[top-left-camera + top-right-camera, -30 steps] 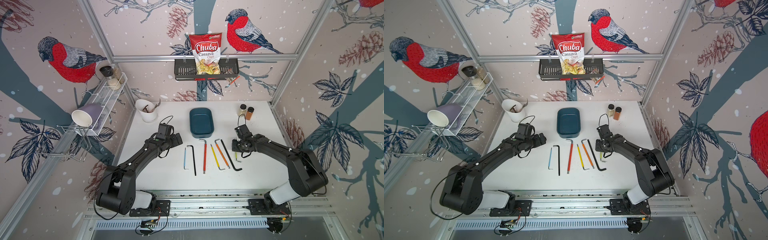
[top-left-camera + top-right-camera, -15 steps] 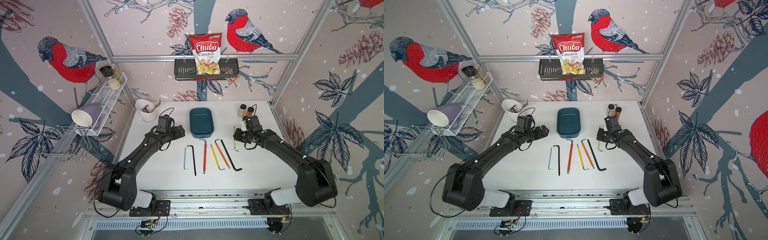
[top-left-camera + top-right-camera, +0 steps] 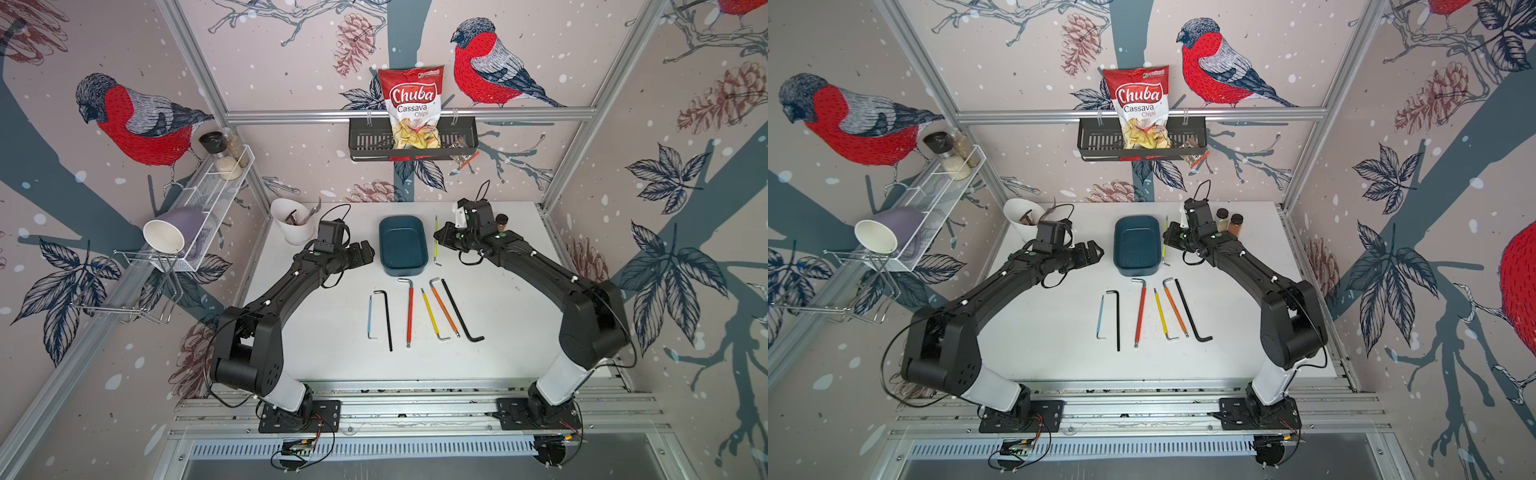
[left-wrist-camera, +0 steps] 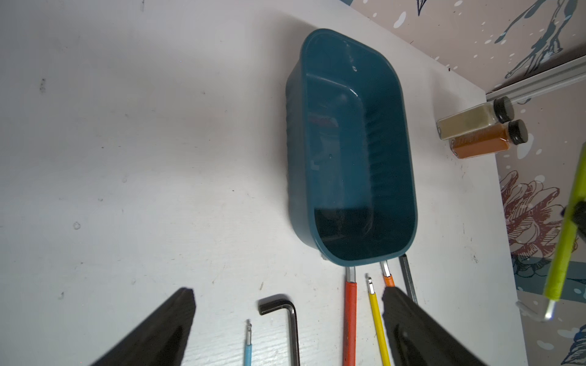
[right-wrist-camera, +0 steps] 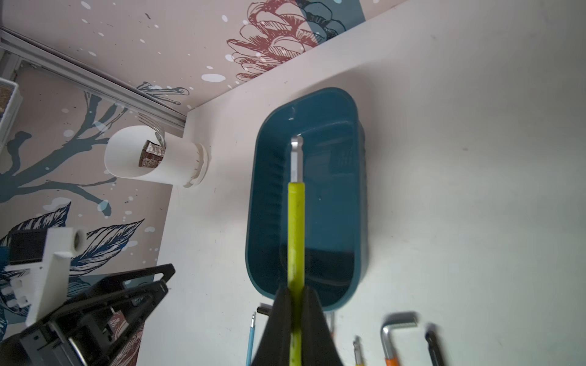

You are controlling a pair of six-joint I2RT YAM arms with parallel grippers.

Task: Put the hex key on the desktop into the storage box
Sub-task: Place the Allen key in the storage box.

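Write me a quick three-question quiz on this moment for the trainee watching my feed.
1. True or false: a hex key lies inside the storage box.
2. Which hex key does the right end effector grip? A) red B) lime-green C) light blue
3. How many loose hex keys lie on the desktop?

Key:
1. False; the box is empty.
2. B; it is shut on the lime-green hex key, while the left end effector is open and empty.
3. Six.

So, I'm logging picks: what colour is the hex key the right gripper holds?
Lime green hex key, bare silver tip; clearest in the right wrist view.
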